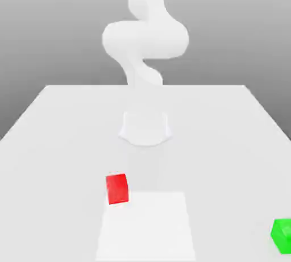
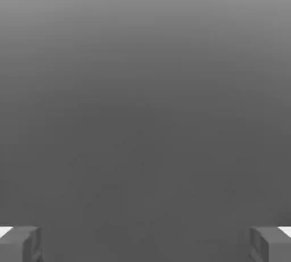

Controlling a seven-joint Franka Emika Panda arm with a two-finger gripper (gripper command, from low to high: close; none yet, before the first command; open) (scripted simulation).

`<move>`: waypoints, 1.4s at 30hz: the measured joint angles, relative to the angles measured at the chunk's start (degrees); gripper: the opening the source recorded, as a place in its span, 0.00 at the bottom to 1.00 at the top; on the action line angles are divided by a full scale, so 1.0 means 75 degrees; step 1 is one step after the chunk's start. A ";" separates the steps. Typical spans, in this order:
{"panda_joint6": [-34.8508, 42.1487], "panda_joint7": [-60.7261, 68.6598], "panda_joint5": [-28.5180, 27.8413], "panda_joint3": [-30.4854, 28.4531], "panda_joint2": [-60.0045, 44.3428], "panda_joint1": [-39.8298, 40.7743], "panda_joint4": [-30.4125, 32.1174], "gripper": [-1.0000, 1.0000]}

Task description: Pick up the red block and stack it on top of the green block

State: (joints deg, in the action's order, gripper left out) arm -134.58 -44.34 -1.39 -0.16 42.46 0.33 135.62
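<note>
The gripper (image 2: 145, 244) is standing open, its two fingers spread well apart with nothing between them. On the pale bench (image 1: 227, 141), the red block (image 1: 117, 189) is sitting at the far corner, on the exterior view's left, of a brighter white patch (image 1: 146, 227). The green block (image 1: 282, 236) is lying well apart from it, toward the bench's side edge on the exterior view's right
</note>
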 joint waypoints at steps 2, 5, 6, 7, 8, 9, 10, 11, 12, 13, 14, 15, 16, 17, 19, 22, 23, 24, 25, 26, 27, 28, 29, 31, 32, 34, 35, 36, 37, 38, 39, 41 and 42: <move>-0.0360 0.0203 -0.0165 -0.0056 -0.0444 0.0046 0.0490 0.50; -0.0885 0.0528 -0.0372 -0.0202 -0.1093 0.0116 0.1212 0.50; -0.1059 0.0643 -0.0433 -0.0266 -0.1307 0.0139 0.1455 0.50; -0.1234 0.0764 -0.0488 -0.0337 -0.1521 0.0162 0.1699 0.50; -0.1410 0.0890 -0.0535 -0.0413 -0.1737 0.0187 0.1947 0.50; -0.1589 0.1024 -0.0580 -0.0497 -0.1955 0.0208 0.2198 0.50; -0.1771 0.1168 -0.0616 -0.0586 -0.2177 0.0230 0.2454 0.50; -0.1958 0.1322 -0.0645 -0.0683 -0.2404 0.0250 0.2716 0.50; -0.2148 0.1478 -0.0682 -0.0808 -0.2638 0.0249 0.2983 0.50; -0.2350 0.1662 -0.0689 -0.0917 -0.2884 0.0265 0.3260 0.50; -0.2563 0.1864 -0.0682 -0.1039 -0.3144 0.0273 0.3545 0.50; -0.2808 0.2084 -0.0657 -0.1166 -0.3450 0.0274 0.3821 0.50; -0.3128 0.2310 -0.0602 -0.1282 -0.3862 0.0268 0.4039 0.50; -0.3526 0.2566 -0.0473 -0.1376 -0.4384 0.0247 0.4195 0.50; -0.4308 0.3108 0.0033 -0.1387 -0.5401 0.0202 0.4304 0.50; -0.5103 0.3731 0.0834 -0.0918 -0.6366 0.0489 0.4243 0.50; -0.5348 0.3861 0.0995 -0.0636 -0.6650 0.0737 0.4212 0.50; -0.5553 0.3930 0.1071 -0.0405 -0.6886 0.0956 0.4187 0.00; -0.5553 0.3930 0.1071 -0.0405 -0.6886 0.0956 0.4187 0.00; -0.5552 0.3928 0.1069 -0.0405 -0.6886 0.0956 0.4187 0.00; -0.5549 0.3923 0.1064 -0.0405 -0.6886 0.0960 0.4187 0.00; -0.5545 0.3918 0.1059 -0.0404 -0.6886 0.0962 0.4187 0.00; -0.5542 0.3912 0.1053 -0.0403 -0.6886 0.0964 0.4187 0.00; -0.5580 0.3919 0.1059 -0.0342 -0.6926 0.1027 0.4183 0.00; -0.5433 0.3793 0.0896 -0.0401 -0.6750 0.1008 0.4206 0.00; -0.5024 0.3500 0.0500 -0.0589 -0.6273 0.0922 0.4269 0.00; -0.4799 0.3377 0.0326 -0.0613 -0.6010 0.0964 0.4304 0.00; -0.4570 0.3285 0.0193 -0.0597 -0.5744 0.1003 0.4342 0.00; -0.4341 0.3222 0.0096 -0.0604 -0.5476 0.1028 0.4382 0.00; -0.4114 0.3180 0.0026 -0.0599 -0.5210 0.1058 0.4424 0.00; -0.3890 0.3155 -0.0024 -0.0592 -0.4946 0.1080 0.4467 0.00; -0.3601 0.3298 0.0143 -0.0475 -0.4883 0.0837 0.4244 0.00; -0.3491 0.3403 0.0268 -0.0373 -0.4947 0.0688 0.4067 0.00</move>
State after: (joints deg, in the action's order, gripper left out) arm -160.76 -18.82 0.62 -2.96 5.35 5.49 166.13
